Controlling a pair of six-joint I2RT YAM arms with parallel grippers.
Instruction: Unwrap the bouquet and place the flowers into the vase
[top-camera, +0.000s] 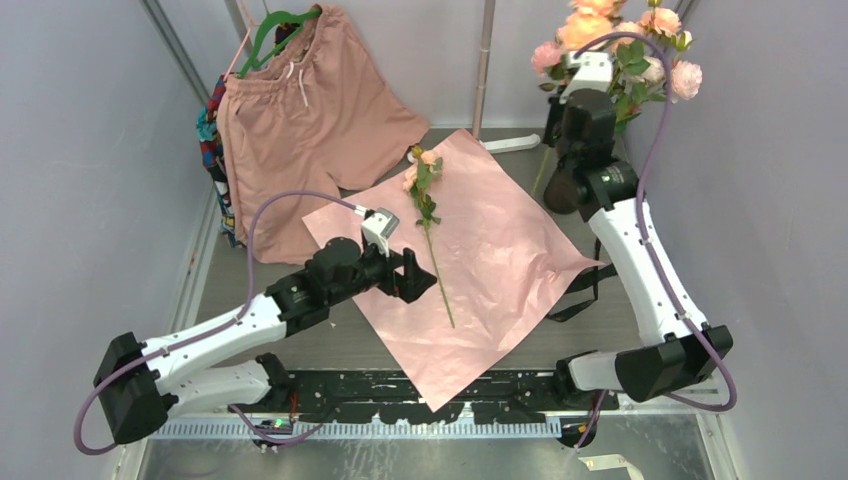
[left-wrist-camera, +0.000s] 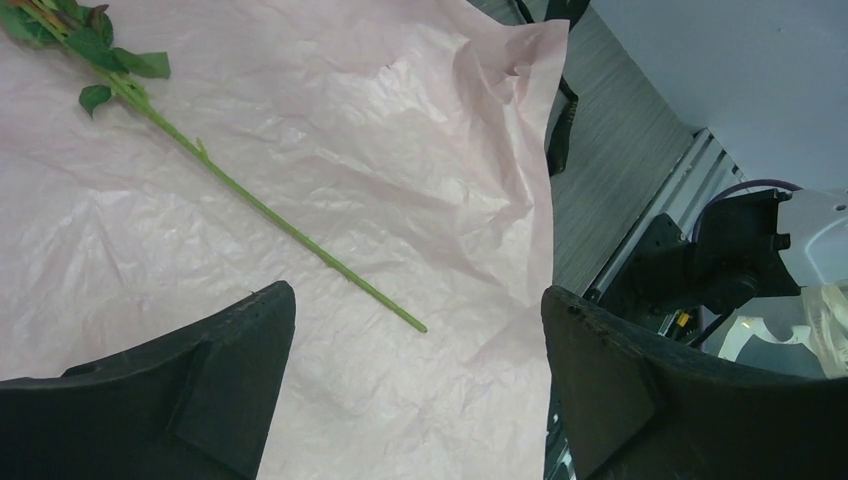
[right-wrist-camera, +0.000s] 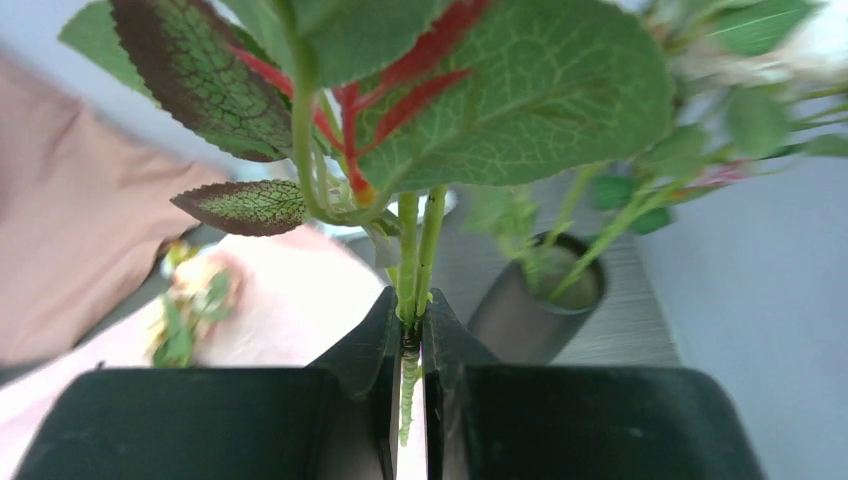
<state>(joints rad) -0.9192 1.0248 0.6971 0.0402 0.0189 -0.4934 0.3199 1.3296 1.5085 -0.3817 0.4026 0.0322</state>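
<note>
The bouquet's paper (top-camera: 470, 260) lies unwrapped and flat on the table, pink side up. One of the flowers (top-camera: 427, 195) rests on it, stem (left-wrist-camera: 270, 212) pointing toward the near edge. My left gripper (top-camera: 418, 275) hovers open just left of that stem, and its jaws (left-wrist-camera: 415, 300) stand wide over bare paper. My right gripper (right-wrist-camera: 412, 325) is shut on two thin green stems, raised at the back right (top-camera: 572, 82) among peach-pink blooms (top-camera: 600, 25). The black vase (right-wrist-camera: 540, 305) stands just beyond its fingers with stems in it. In the top view the arm hides part of the vase.
Salmon-pink shorts (top-camera: 310, 110) hang on a green hanger (top-camera: 285, 25) at the back left, draping onto the table. A black ribbon (top-camera: 585, 290) lies off the paper's right corner. A black rail (top-camera: 420, 395) runs along the near edge. Grey walls close both sides.
</note>
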